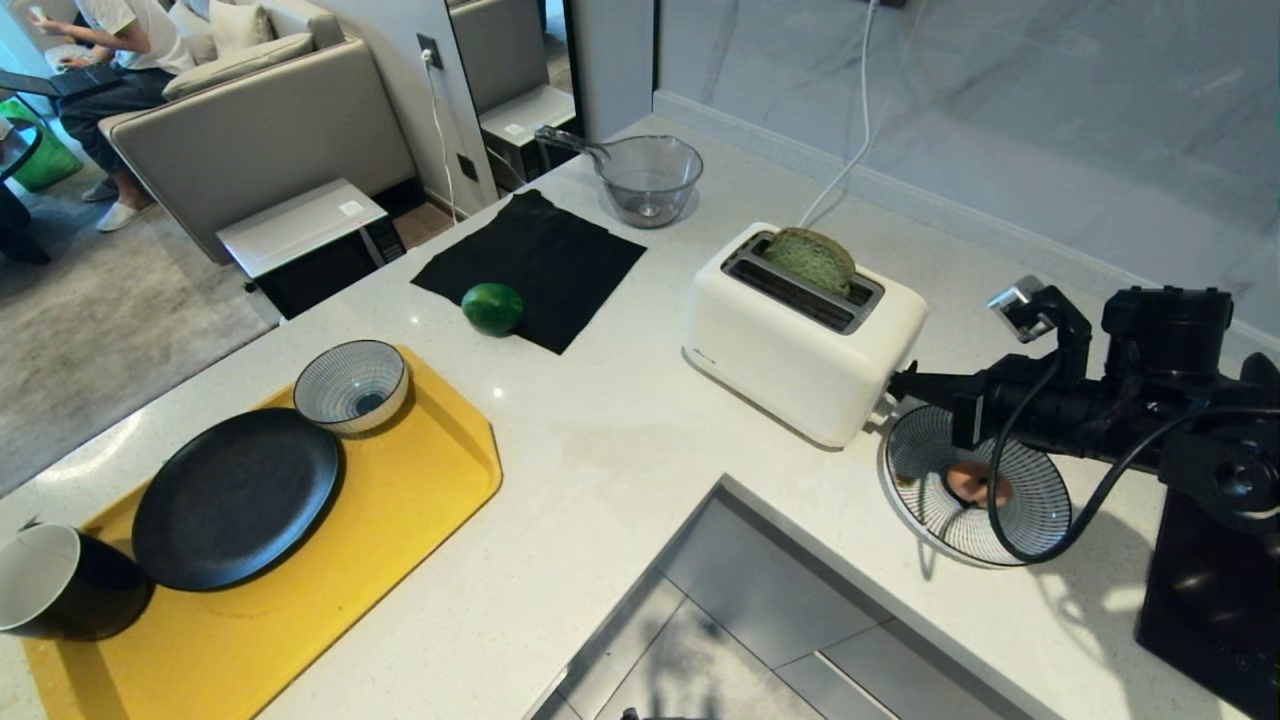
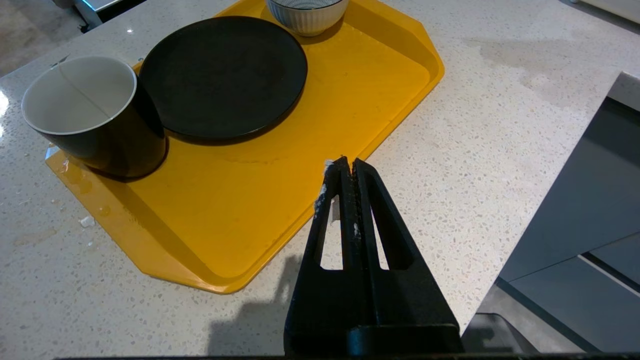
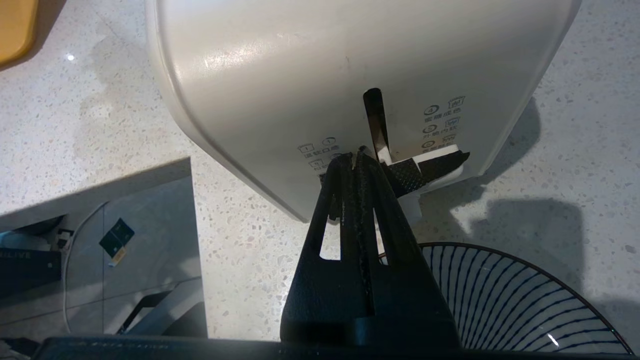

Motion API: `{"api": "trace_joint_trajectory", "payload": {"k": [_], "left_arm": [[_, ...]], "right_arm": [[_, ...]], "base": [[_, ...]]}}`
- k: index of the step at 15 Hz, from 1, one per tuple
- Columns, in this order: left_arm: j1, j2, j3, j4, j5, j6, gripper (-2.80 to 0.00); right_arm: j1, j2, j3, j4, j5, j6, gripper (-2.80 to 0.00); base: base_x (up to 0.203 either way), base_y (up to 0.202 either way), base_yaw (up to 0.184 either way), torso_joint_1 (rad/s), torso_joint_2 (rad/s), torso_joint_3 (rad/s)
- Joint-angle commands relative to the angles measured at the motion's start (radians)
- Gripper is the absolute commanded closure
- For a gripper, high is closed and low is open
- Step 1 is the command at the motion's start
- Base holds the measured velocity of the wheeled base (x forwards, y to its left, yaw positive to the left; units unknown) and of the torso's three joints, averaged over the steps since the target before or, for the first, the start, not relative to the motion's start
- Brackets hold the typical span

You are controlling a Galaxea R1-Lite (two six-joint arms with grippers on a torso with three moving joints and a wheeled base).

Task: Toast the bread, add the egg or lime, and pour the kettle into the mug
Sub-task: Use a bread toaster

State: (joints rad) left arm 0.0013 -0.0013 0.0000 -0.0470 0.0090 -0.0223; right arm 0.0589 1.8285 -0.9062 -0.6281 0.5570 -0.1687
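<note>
The pale green bread (image 1: 812, 260) stands in the far slot of the white toaster (image 1: 800, 335), its top showing. My right gripper (image 3: 356, 158) (image 1: 900, 385) is shut with nothing held. Its tips rest at the toaster's end face, against the black-taped lever (image 3: 427, 170), which sits low in its slot. The dark green lime (image 1: 492, 308) lies on a black cloth (image 1: 545, 260). The pinkish egg (image 1: 972, 484) lies on a striped plate (image 1: 1030, 500) under my right arm. The black mug (image 1: 60, 585) (image 2: 92, 120) stands on the yellow tray's corner. My left gripper (image 2: 348, 163) hangs shut above the tray's edge. I cannot pick out the kettle behind the right arm.
The yellow tray (image 1: 400, 520) also carries a black plate (image 1: 238, 497) and a striped bowl (image 1: 352, 385). A clear glass bowl (image 1: 648, 178) stands at the back. The counter has a cut-out edge in front (image 1: 720, 490). A person sits on a sofa far left.
</note>
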Motion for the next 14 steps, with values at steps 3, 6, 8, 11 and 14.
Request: {"api": "trace_joint_trajectory", "payload": {"k": [3,6,8,11,14], "left_arm": [[0.000,-0.002,0.017,-0.001,0.000,-0.001,0.00],[0.000,-0.002,0.017,-0.001,0.000,-0.001,0.00],[0.000,-0.002,0.017,-0.001,0.000,-0.001,0.00],[0.000,-0.002,0.017,-0.001,0.000,-0.001,0.00],[0.000,-0.002,0.017,-0.001,0.000,-0.001,0.00]], "right_arm": [[0.001,0.021,0.002,-0.004,0.000,-0.003,0.00],[0.001,0.022,-0.003,-0.004,0.000,-0.003,0.00],[0.001,0.022,-0.003,-0.005,0.000,-0.003,0.00],[0.001,0.023,-0.005,-0.007,0.000,-0.003,0.00],[0.001,0.023,0.003,-0.035,-0.002,-0.003,0.00]], "base": [[0.000,0.000,0.000,0.000,0.00,0.000],[0.000,0.000,0.000,0.000,0.00,0.000],[0.000,0.000,0.000,0.000,0.00,0.000],[0.000,0.000,0.000,0.000,0.00,0.000],[0.000,0.000,0.000,0.000,0.00,0.000]]}}
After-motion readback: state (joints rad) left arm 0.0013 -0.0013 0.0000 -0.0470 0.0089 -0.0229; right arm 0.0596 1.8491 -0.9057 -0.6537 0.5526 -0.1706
